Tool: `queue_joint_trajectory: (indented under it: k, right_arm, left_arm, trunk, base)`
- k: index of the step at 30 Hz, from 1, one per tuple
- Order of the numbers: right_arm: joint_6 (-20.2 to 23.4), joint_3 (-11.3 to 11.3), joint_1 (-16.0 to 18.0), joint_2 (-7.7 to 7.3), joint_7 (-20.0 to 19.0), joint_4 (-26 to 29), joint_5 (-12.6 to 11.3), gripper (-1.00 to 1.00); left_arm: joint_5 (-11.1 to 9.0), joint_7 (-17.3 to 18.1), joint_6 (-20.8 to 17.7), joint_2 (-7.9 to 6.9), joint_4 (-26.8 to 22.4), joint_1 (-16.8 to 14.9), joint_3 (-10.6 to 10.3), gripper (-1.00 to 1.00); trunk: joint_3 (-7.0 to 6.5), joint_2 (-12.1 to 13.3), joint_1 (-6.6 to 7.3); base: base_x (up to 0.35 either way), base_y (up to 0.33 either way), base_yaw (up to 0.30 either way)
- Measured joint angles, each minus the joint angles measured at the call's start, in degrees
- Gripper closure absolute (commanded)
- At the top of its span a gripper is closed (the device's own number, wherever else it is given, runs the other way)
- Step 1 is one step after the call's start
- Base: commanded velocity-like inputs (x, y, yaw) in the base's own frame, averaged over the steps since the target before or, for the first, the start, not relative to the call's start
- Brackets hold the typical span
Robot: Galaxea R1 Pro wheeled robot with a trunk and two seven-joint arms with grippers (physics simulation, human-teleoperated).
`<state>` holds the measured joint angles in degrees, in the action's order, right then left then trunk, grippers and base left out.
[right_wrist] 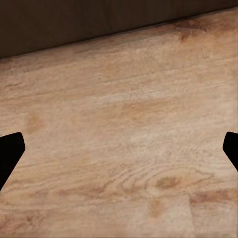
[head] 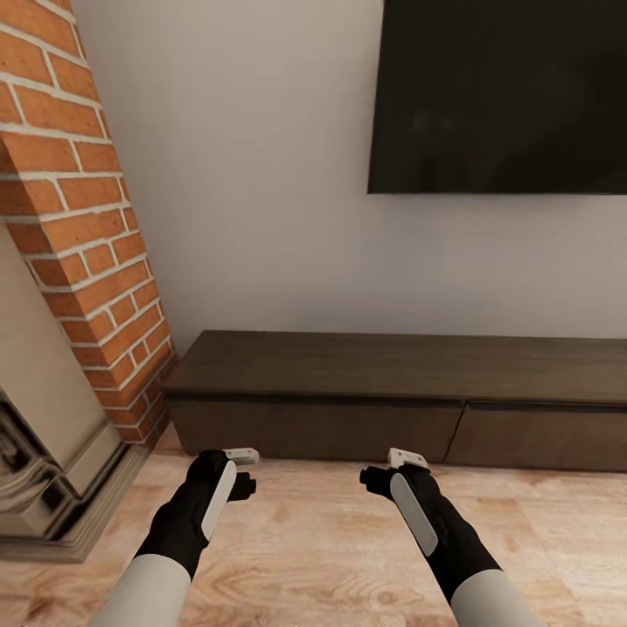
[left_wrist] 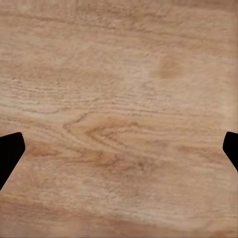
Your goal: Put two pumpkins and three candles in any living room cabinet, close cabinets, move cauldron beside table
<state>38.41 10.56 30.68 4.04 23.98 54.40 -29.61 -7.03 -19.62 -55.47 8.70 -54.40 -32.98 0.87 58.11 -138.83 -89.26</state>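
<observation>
The cabinet (head: 401, 367) is a long, low dark-brown unit standing against the wall ahead of me. Its two drawer fronts (head: 318, 428) sit flush and shut. My left gripper (head: 242, 475) and right gripper (head: 376, 477) hover side by side over the wooden floor just short of the cabinet, both open and empty. In the left wrist view the left gripper (left_wrist: 119, 153) has its black fingertips (left_wrist: 10, 151) spread wide over bare floor. In the right wrist view the right gripper (right_wrist: 119, 153) is spread the same way, with the cabinet base (right_wrist: 74, 25) beyond it. Pumpkins, candles, cauldron and table are out of view.
A red brick chimney (head: 78, 200) and a pale stone fireplace surround (head: 52, 453) stand at the left, close to the cabinet's left end. A large black screen (head: 505, 96) hangs on the white wall above the cabinet. Light wooden floor (head: 322, 540) lies between me and the cabinet.
</observation>
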Motion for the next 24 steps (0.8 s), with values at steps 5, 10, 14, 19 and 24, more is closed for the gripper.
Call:
queue_joint_trajectory:
  k: [5, 10, 14, 19, 24]
  right_arm:
    - [0.2, 0.2, 0.0, 0.06, 0.1, 0.0, 0.0, -1.0]
    - [0.3, 0.3, 0.0, 0.09, 0.1, -0.1, 0.0, -1.0]
    - [0.3, 0.3, 0.0, 0.09, 0.1, -0.1, 0.0, -1.0]
    - [0.4, 0.3, 0.0, 0.09, 0.1, -0.1, 0.0, -1.0]
    - [0.4, 0.3, 0.0, 0.58, 0.1, -0.1, 0.5, -1.0]
  left_arm:
    - [0.0, 0.0, 0.0, 0.0, 0.0, 0.0, 0.0, -1.0]
    - [0.0, 0.0, 0.0, 0.0, 0.0, 0.0, 0.0, -1.0]
    - [0.0, 0.0, 0.0, 0.0, 0.0, 0.0, 0.0, -1.0]
    - [0.0, -0.1, 0.0, 0.07, 0.0, 0.0, 0.0, -1.0]
    - [0.0, -0.1, 0.0, 0.09, 0.0, 0.0, 0.0, -1.0]
  trunk:
    - [-0.9, 2.0, 1.1]
    - [-1.8, 4.0, 2.2]
    - [-2.51, 5.6, 3.07]
    - [-3.41, 7.6, 4.17]
    - [-4.31, 9.6, 5.27]
  base:
    - [-0.258, 0.039, 0.232]
    - [-0.3, 0.073, 0.275]
    - [-0.289, 0.07, 0.28]
    - [-0.106, 0.016, 0.281]
    - [-0.014, 0.002, 0.281]
